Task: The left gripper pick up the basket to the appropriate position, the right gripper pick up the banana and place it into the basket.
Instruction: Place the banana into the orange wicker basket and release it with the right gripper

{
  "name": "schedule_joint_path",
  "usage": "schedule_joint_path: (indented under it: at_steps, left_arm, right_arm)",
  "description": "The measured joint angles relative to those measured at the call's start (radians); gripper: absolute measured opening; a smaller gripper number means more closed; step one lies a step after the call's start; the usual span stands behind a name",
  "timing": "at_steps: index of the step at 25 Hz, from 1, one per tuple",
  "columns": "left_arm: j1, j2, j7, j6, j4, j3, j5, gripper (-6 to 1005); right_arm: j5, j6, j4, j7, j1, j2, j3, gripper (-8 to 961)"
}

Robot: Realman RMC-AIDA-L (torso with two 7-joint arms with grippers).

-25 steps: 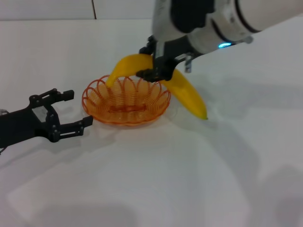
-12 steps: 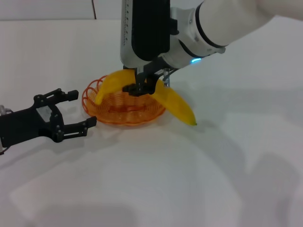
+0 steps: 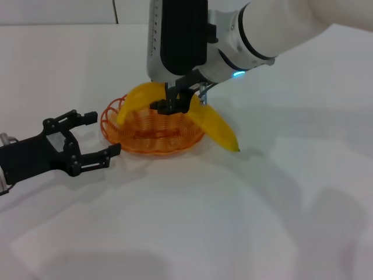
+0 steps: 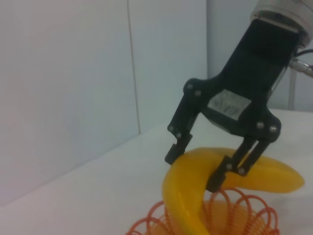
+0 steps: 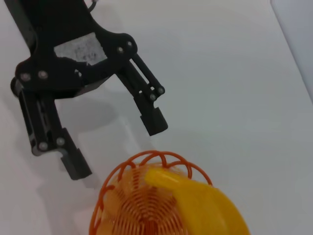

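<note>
On the white bench (image 3: 175,221), the left end effector (image 3: 87,139) sits at the left with its fingers spread wide and nothing between them, just beside the rim of the basket (image 3: 116,131) but not touching it. The basket, a shallow oval of orange wire, stands on the bench; it looks light and springy, likely to slide if nudged, and its looped rim is the natural place to take hold.

Over the basket, the right end effector (image 3: 173,105) pinches the banana (image 3: 213,122) near the middle of its curve, as the left wrist view confirms, with one finger on each side of the yellow fruit. One end of the banana hangs above the basket's left half; the other, dark-tipped end juts past the right rim, close to the bench. Whether the fruit already rests on the wire cannot be told.

The banana appears firm, smooth and fairly heavy for its size, so a mid-body grip seems sound, though its length matches the basket's width and it may tip out if released off-centre. Nothing else is in the basket.
</note>
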Motion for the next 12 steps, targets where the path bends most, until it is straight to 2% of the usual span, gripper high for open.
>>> schedule_joint_path:
  at_steps: [12]
  left_arm:
    - [-0.004,0.0,0.039,0.0,-0.039,0.003,-0.022,893]
  right_arm:
    - [0.0,0.016,0.034,0.0,0.045,0.003,-0.028,589]
